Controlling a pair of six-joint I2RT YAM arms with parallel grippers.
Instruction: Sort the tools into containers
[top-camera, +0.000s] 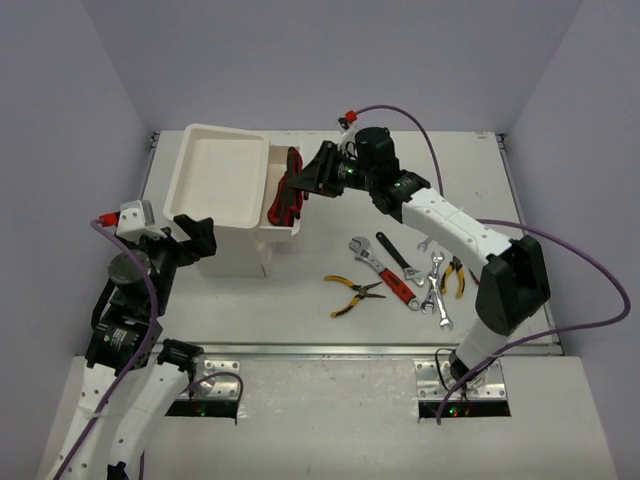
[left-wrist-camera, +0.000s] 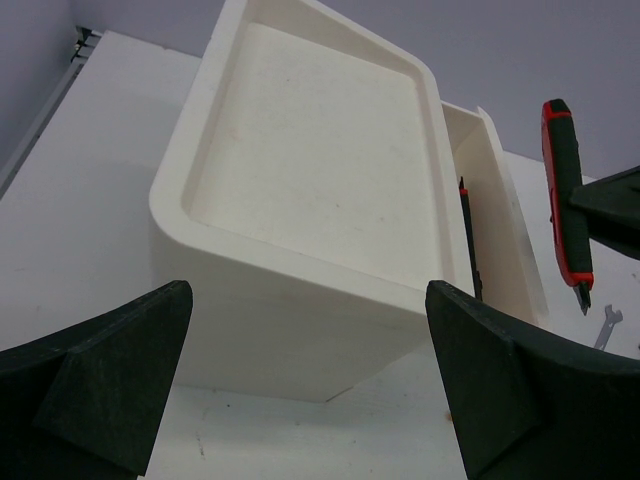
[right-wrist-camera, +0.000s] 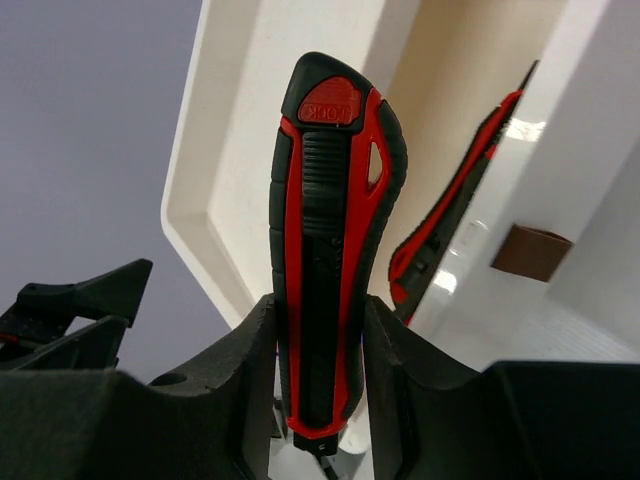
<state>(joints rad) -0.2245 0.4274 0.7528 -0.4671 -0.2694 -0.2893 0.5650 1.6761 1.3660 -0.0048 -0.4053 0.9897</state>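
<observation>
The white box (top-camera: 220, 185) has a shallow tray top and an open drawer (top-camera: 288, 228) on its right side. My right gripper (top-camera: 302, 182) is shut on a red-and-black cutter (top-camera: 292, 163) and holds it above that drawer. In the right wrist view the cutter (right-wrist-camera: 335, 250) stands upright between the fingers (right-wrist-camera: 240, 370), and another red-and-black cutter (right-wrist-camera: 450, 220) lies in the drawer. My left gripper (top-camera: 195, 235) is open and empty at the box's near-left corner; the left wrist view shows the box (left-wrist-camera: 300, 170) between its fingers (left-wrist-camera: 110, 370).
On the table right of the box lie yellow-handled pliers (top-camera: 355, 292), a red-handled adjustable wrench (top-camera: 387, 275), a black wrench (top-camera: 397, 252), silver spanners (top-camera: 435, 292) and a second yellow-handled pair of pliers (top-camera: 456, 276). A dark-red knob (right-wrist-camera: 530, 252) shows on the open drawer's front.
</observation>
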